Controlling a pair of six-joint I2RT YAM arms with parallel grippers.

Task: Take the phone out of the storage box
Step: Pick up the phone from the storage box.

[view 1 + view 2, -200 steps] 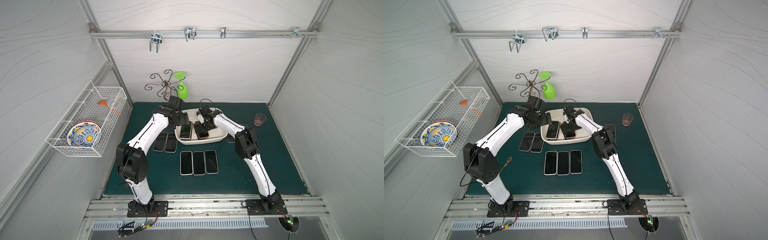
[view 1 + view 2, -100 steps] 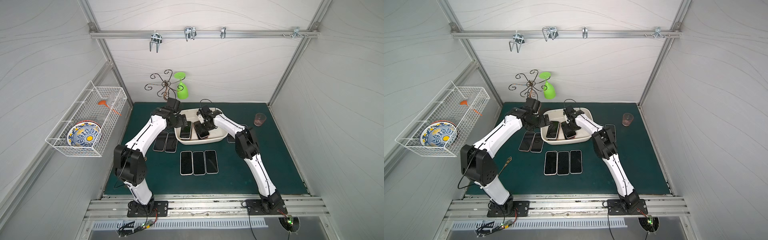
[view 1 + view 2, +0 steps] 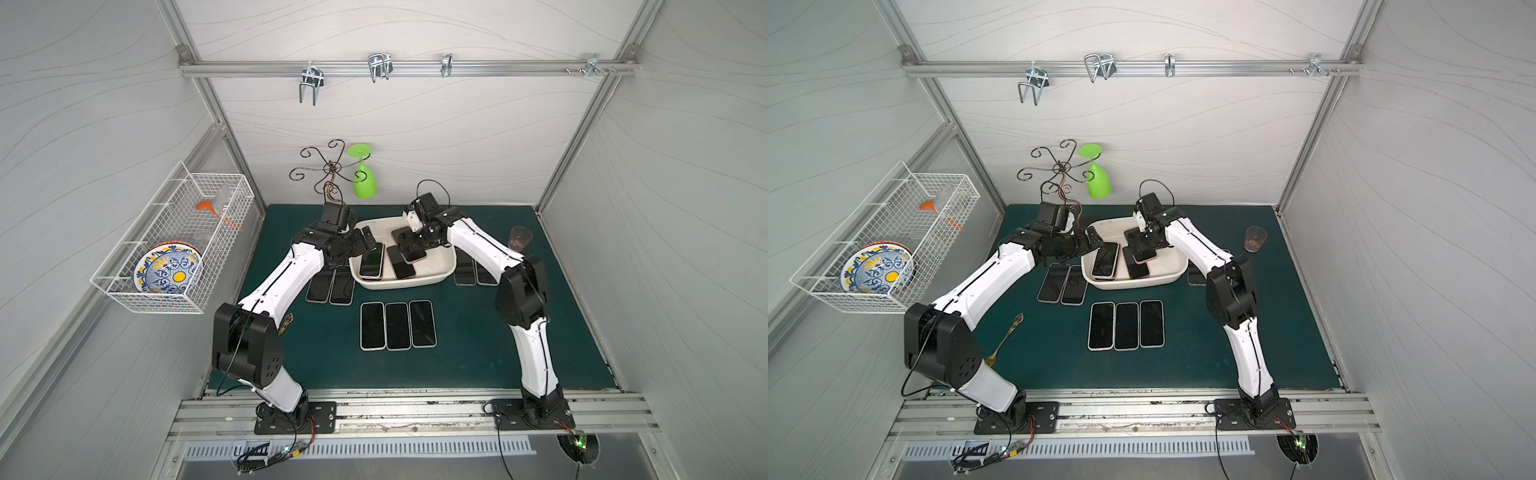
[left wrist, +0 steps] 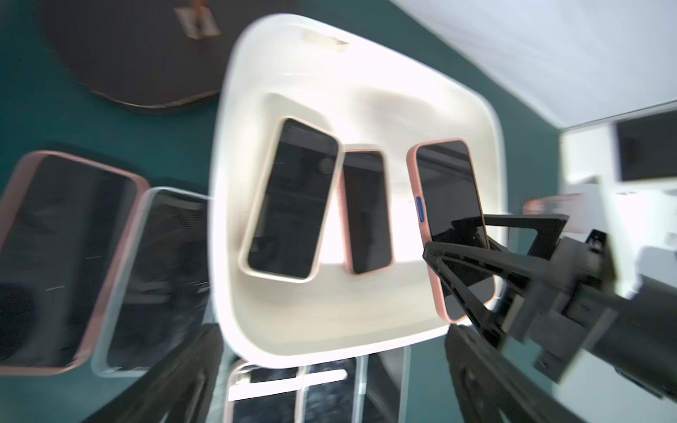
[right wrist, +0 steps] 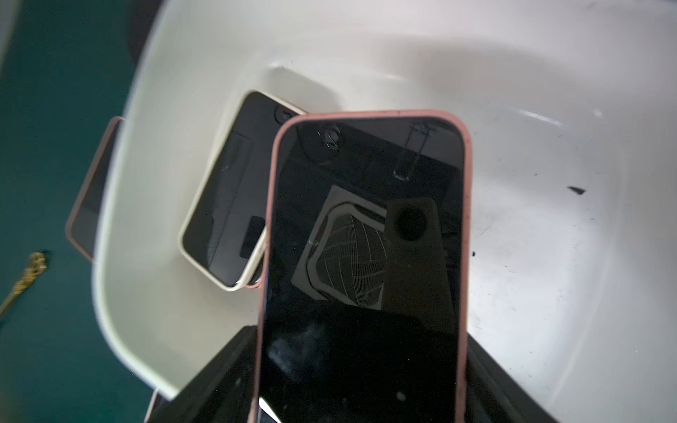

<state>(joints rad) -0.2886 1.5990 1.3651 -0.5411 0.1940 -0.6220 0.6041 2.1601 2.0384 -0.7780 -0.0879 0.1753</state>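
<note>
The storage box, a shallow cream-white tray, sits at the back of the green mat. It holds three phones. My right gripper reaches into it from the right and is shut on a pink-cased phone by its long edges. That phone is tilted up off the box floor. A cream-cased phone and another pink phone lie flat beside it. My left gripper hovers open at the box's left rim, holding nothing.
Three phones lie in a row in front of the box. Two more phones lie to its left and two to its right. A brown glass stands at back right. A gold fork lies near the left arm.
My right gripper's jaws have closed in onto the pink-cased phone. The left arm's elbow has swung left while its gripper stays open at the box rim.
</note>
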